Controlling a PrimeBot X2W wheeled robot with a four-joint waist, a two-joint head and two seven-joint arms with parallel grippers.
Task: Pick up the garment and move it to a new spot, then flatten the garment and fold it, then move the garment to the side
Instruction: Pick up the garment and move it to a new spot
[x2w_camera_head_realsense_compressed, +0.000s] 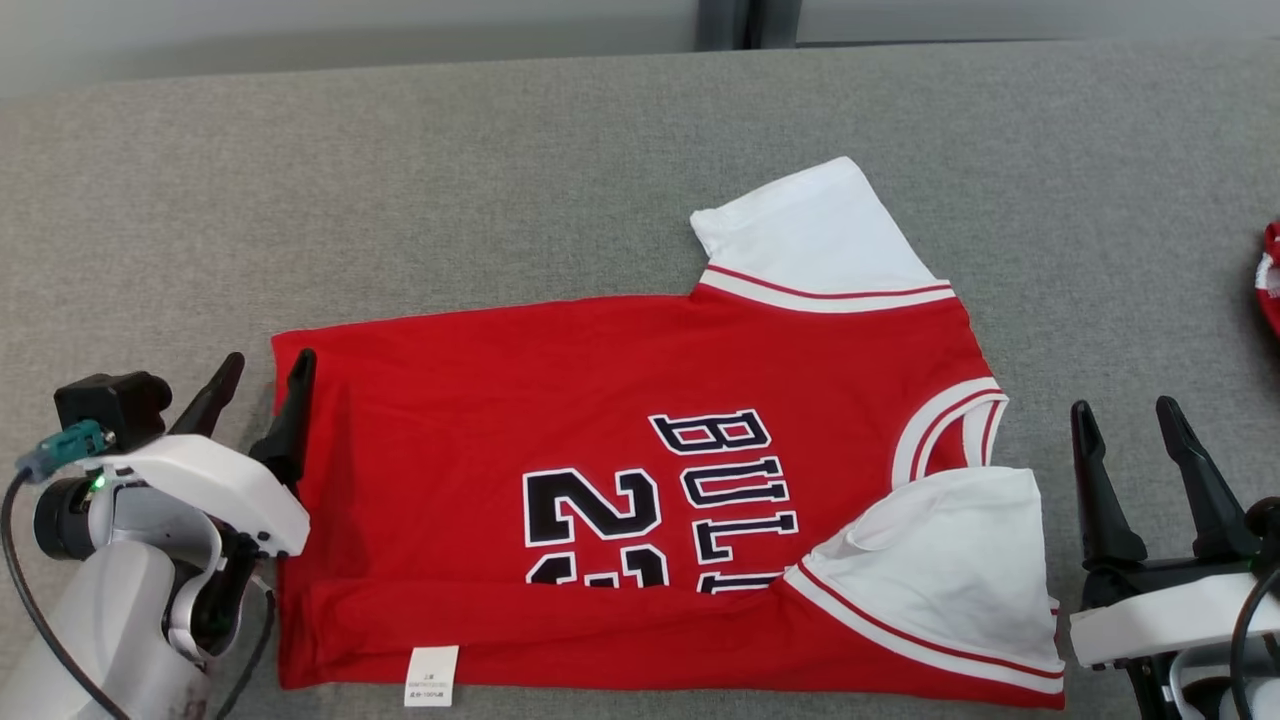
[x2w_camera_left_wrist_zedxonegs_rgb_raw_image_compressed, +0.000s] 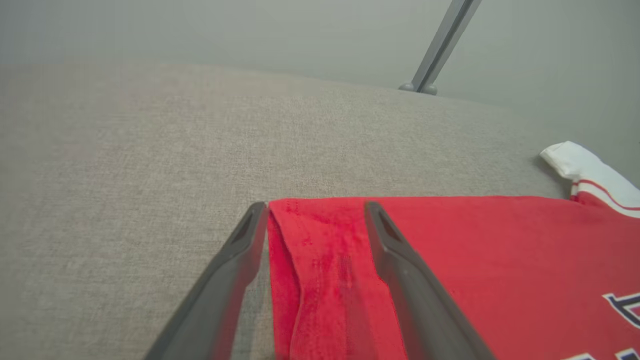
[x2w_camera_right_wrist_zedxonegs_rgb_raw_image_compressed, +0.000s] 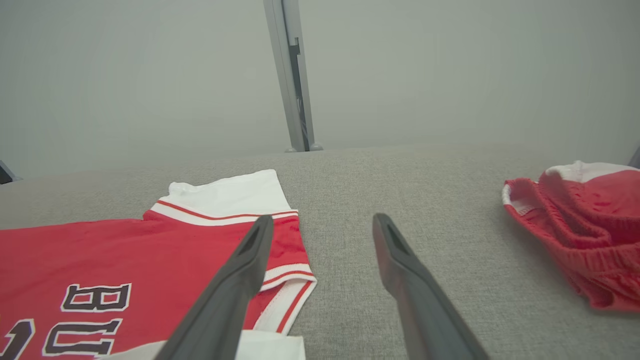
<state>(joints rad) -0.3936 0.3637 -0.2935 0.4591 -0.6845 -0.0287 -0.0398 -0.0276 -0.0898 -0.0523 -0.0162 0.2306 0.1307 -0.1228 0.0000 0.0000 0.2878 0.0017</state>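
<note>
Item one: garment (x2w_camera_head_realsense_compressed: 640, 470), a red jersey, lying flat and spread lengthwise across the middle of the grey fabric surface (x2w_camera_head_realsense_compressed: 500, 180), hem (x2w_camera_head_realsense_compressed: 290, 500) toward my left, collar (x2w_camera_head_realsense_compressed: 950, 430) toward my right. Trim: white collar band with red stripes; two white sleeves, the far sleeve (x2w_camera_head_realsense_compressed: 810, 235) laid out flat away from me, the near sleeve (x2w_camera_head_realsense_compressed: 950, 560) folded in over the chest. Print: black, white-edged lettering (x2w_camera_head_realsense_compressed: 730, 480) reading "BUL" and a number beginning with 2, both cut off along a crease where a strip of the near edge is turned over. A white care label (x2w_camera_head_realsense_compressed: 432, 675) shows on that strip. Item two: my left gripper (x2w_camera_head_realsense_compressed: 270, 357), jaws spread wide, holding nothing, at the far hem corner. In the left wrist view, the left gripper (x2w_camera_left_wrist_zedxonegs_rgb_raw_image_compressed: 316, 206) straddles that corner, one finger over bare surface just beside the hem edge, the other over the red cloth. I cannot tell whether either finger touches. Item three: my right gripper (x2w_camera_head_realsense_compressed: 1122, 405), jaws equally wide and empty, standing over bare surface just beyond the collar end, apart from the cloth. Item four: a second red garment (x2w_camera_right_wrist_zedxonegs_rgb_raw_image_compressed: 590, 225), crumpled, white at its edge, well apart to my right. Item five: a grey post (x2w_camera_right_wrist_zedxonegs_rgb_raw_image_compressed: 292, 75) behind the surface's far edge.
</note>
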